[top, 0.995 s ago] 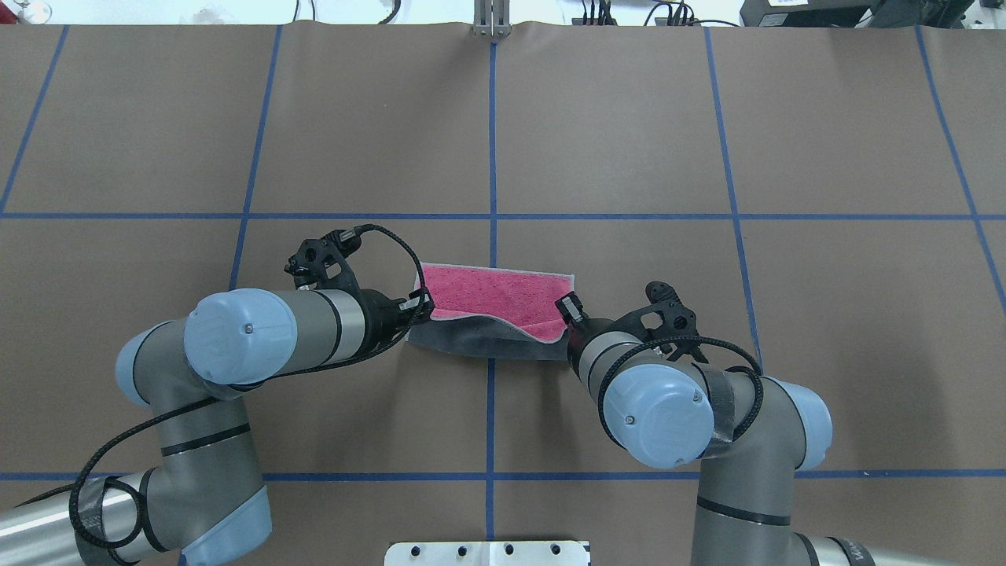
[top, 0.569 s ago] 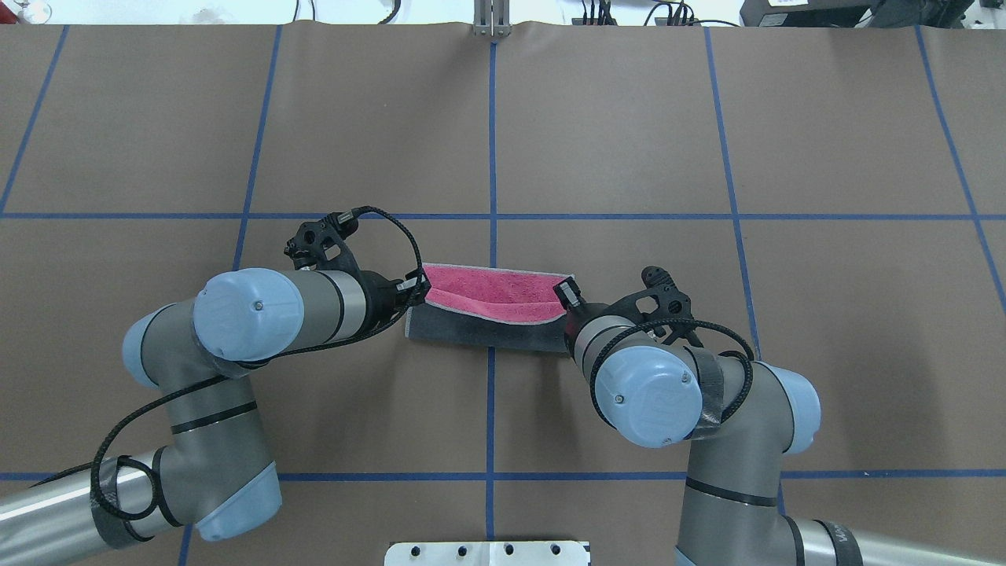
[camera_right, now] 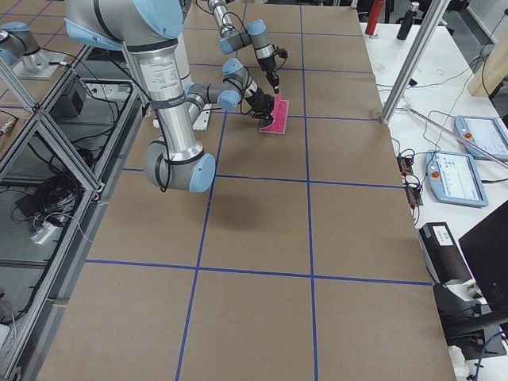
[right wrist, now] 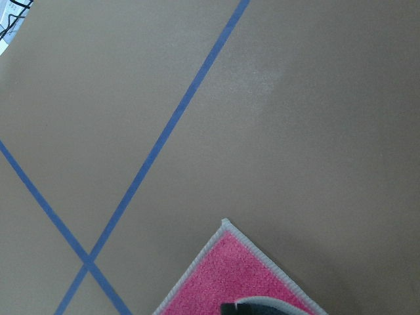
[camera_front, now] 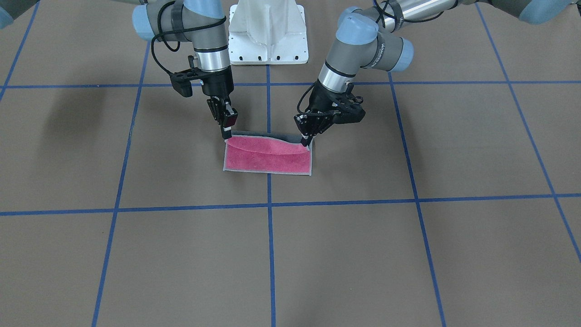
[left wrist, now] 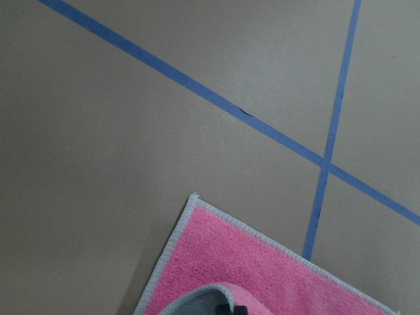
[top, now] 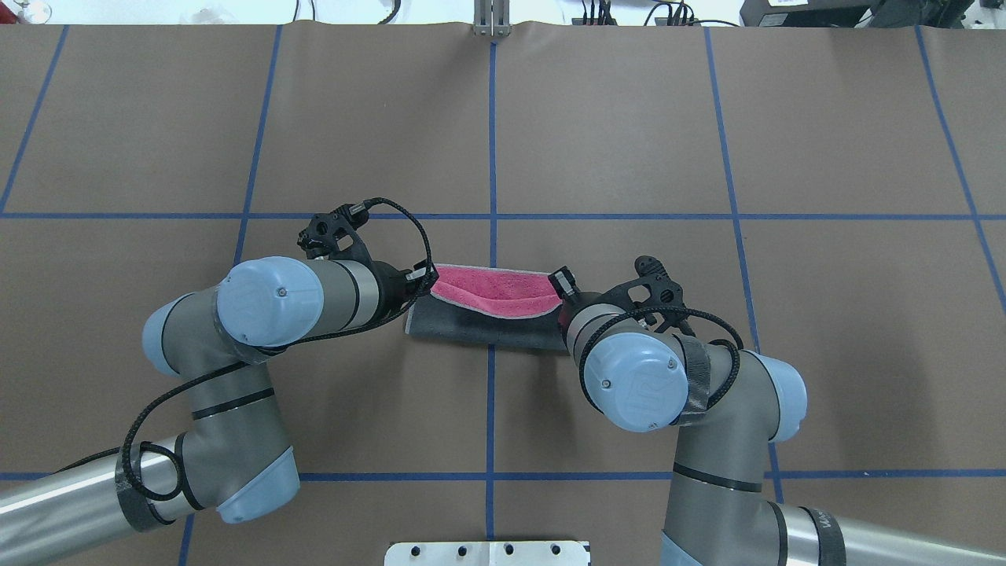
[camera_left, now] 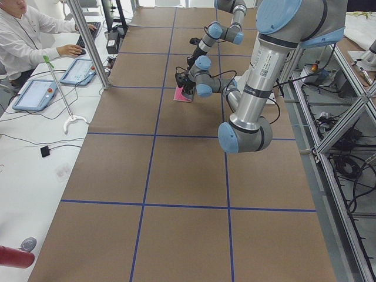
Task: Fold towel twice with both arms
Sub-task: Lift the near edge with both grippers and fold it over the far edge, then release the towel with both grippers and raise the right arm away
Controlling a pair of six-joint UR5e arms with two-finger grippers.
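The towel (top: 495, 292) lies at the table's middle, half folded: its pink face shows at the far side and its grey face (top: 479, 332) curls up on the near side. My left gripper (top: 424, 281) is shut on the towel's near-left corner, held over the pink face. My right gripper (top: 563, 292) is shut on the near-right corner. In the front-facing view the towel (camera_front: 268, 159) shows pink, with the left gripper (camera_front: 307, 141) and right gripper (camera_front: 226, 134) at its lifted edge. Both wrist views show a pink far corner (left wrist: 249, 275) (right wrist: 243, 282).
Blue tape lines (top: 491, 157) grid the brown table. The white pedestal base (camera_front: 268, 36) stands behind the arms. A metal post (top: 491, 20) is at the far edge. An operator (camera_left: 23, 35) sits at a side desk with tablets.
Both grippers have moved away from the robot, carrying the towel's near edge over the pink face. Less pink and more grey shows now.
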